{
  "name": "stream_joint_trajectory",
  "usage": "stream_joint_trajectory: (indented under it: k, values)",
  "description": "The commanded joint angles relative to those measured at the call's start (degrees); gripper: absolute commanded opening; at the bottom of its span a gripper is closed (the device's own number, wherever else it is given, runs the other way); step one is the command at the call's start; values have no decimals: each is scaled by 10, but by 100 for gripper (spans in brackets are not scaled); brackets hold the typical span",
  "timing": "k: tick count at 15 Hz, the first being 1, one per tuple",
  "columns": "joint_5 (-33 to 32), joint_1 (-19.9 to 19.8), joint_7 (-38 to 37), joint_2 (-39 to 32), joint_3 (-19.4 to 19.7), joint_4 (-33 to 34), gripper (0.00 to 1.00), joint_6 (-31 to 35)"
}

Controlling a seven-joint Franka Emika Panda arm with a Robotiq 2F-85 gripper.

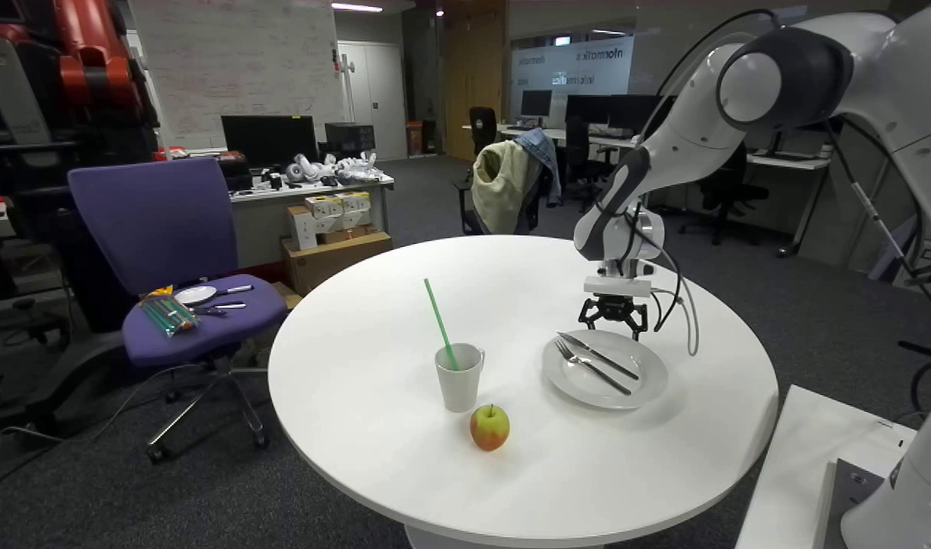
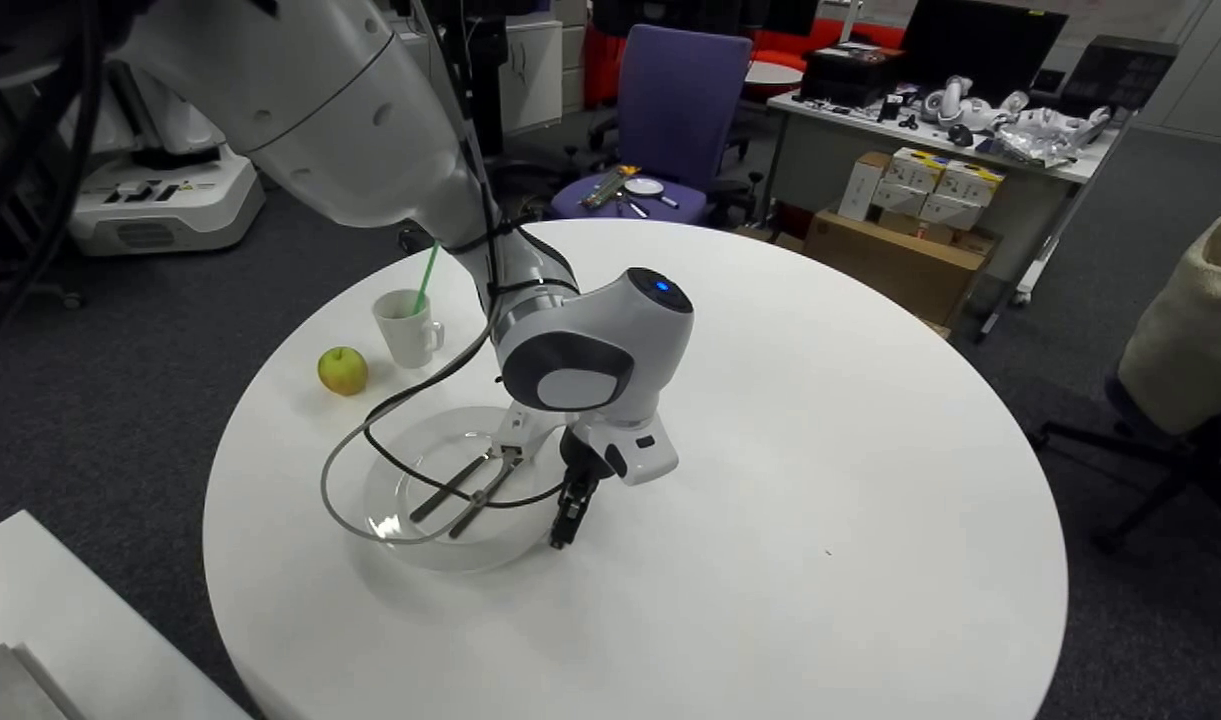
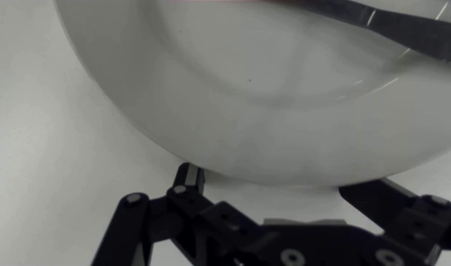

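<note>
My gripper [image 1: 614, 331] points down at the edge of a white plate [image 1: 568, 381], fingers spread wide and nothing gripped between them. In the wrist view the plate's rim [image 3: 262, 162] passes over both fingertips [image 3: 190, 175], hiding their ends; whether they touch it I cannot tell. A knife [image 1: 598, 355] and a fork [image 1: 593, 367] lie side by side on the plate. The knife crosses the upper right of the wrist view. In an exterior view the gripper [image 2: 562, 535] is seen edge-on beside the plate [image 2: 390, 500].
A white mug [image 1: 459, 389] with a green straw [image 1: 438, 316] stands on the round white table [image 1: 374, 457], beside a red-green apple [image 1: 489, 428]. Cables [image 2: 345, 500] loop from the arm over the plate. A purple chair [image 1: 206, 320] holds more utensils.
</note>
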State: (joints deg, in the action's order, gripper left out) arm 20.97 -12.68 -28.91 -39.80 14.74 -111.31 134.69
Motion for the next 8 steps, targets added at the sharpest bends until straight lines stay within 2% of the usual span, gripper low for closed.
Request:
stream_joint_trajectory:
  k: [1,5,8]
  values:
    - [-14,1,6,30,13,-25,100,16]
    - [-59,17,34,61,26,-48,100,69]
    - [-99,15,97,94,14,-76,100,100]
